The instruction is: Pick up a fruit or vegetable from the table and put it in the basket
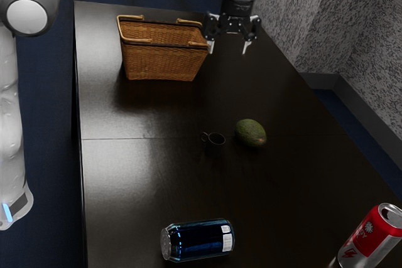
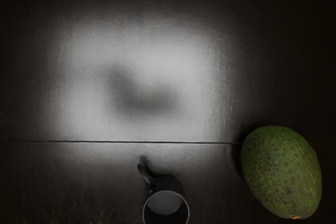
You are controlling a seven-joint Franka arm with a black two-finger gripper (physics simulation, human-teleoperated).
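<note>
Claw is spread, nothing between the tips, hanging up high near the basket in the exterior view. So I'm at the reach-for-it stage, nothing picked up. The thing I'm after is the avocado, lying on the table just beside a small dark mug. The blue can on its side and the red can are well apart from both, so I'm not too worried about those. What does bug me is the basket: its handles stick up around the rim, and if I carry the avocado in too low or off to one side, I could snag one or bump the fruit loose. Let go before I'm properly over the opening and it could drop outside.

Wrist view: can't tell the claw's state from this one, but the avocado and mug are both easy to pick out. The mug is upright, its handle on the side away from the fruit, and there's a bit of bare table between the two. That gap is my main headache imo. Come down with a finger on the mug side and sloppy aim, and I'd clip the mug or tip it over. Also the avocado is rounded and fat, so if I squeeze off its middle or too near an end, it'd probably roll or squirt out.
</note>
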